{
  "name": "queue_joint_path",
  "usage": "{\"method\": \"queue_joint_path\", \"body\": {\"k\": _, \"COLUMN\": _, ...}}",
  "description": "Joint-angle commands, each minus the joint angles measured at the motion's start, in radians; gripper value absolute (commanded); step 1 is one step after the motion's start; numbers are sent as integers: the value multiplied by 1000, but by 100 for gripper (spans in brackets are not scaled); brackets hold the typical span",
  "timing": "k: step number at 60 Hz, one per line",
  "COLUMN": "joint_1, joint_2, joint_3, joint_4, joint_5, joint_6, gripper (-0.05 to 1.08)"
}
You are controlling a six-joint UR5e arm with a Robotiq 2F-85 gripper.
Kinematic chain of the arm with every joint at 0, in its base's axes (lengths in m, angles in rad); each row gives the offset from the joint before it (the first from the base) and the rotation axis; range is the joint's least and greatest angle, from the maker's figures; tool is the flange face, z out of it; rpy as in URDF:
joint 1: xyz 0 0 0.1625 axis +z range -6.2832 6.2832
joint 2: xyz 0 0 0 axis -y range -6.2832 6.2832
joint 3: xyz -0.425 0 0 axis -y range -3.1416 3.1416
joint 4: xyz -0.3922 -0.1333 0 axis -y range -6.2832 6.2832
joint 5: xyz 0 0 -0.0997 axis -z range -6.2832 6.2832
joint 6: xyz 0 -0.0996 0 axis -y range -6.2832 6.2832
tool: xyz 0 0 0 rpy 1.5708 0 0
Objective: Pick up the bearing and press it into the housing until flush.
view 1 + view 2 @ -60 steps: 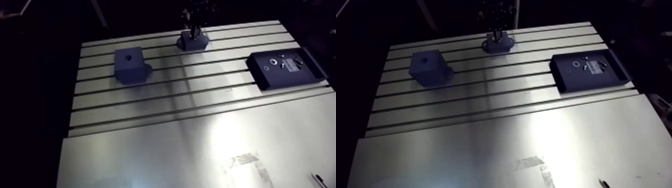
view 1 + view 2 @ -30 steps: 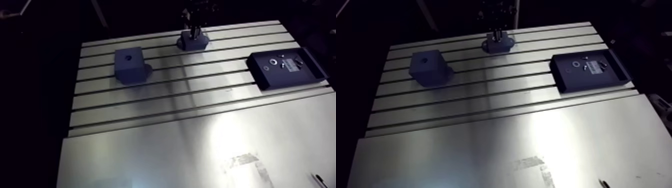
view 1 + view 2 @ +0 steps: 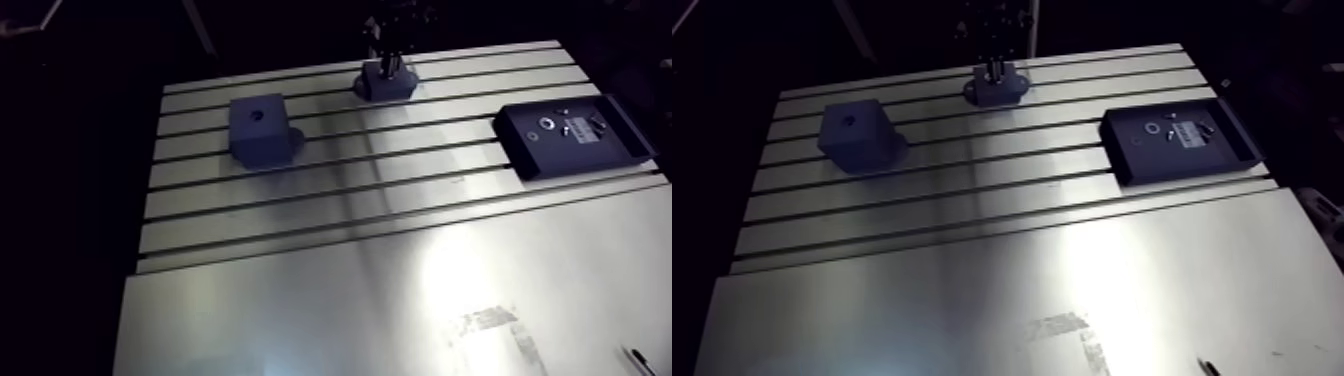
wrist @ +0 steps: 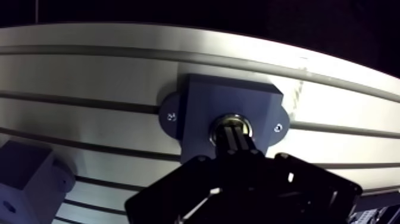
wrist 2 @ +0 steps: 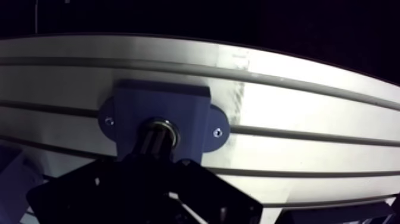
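The dark blue housing (image 4: 196, 110), a block with two screw ears, sits on the slotted table at its far side, also seen in the arm view as housing (image 3: 385, 85). A shiny metal bearing (image 4: 232, 121) shows as a ring inside the housing's round bore. My gripper (image 4: 233, 136) stands straight over the bore with its two fingers together, shut, tips down on the bearing. How deep the bearing sits is hidden by the fingers.
A second dark blue block (image 3: 258, 130) with a hole on top stands to the left on the slots. A black tray (image 3: 560, 152) with small metal parts lies at the right. Near the front right edge lie a tape patch (image 3: 495, 325) and a pen (image 3: 635, 358).
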Motion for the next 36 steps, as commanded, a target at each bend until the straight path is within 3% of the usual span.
{"method": "queue_joint_path", "body": {"k": 1, "joint_1": 1, "joint_2": 1, "joint_3": 0, "joint_4": 0, "joint_5": 0, "joint_6": 0, "gripper": 108}}
{"method": "queue_joint_path", "body": {"k": 36, "joint_1": 0, "joint_2": 4, "joint_3": 0, "joint_4": 0, "joint_5": 0, "joint_6": 0, "gripper": 108}}
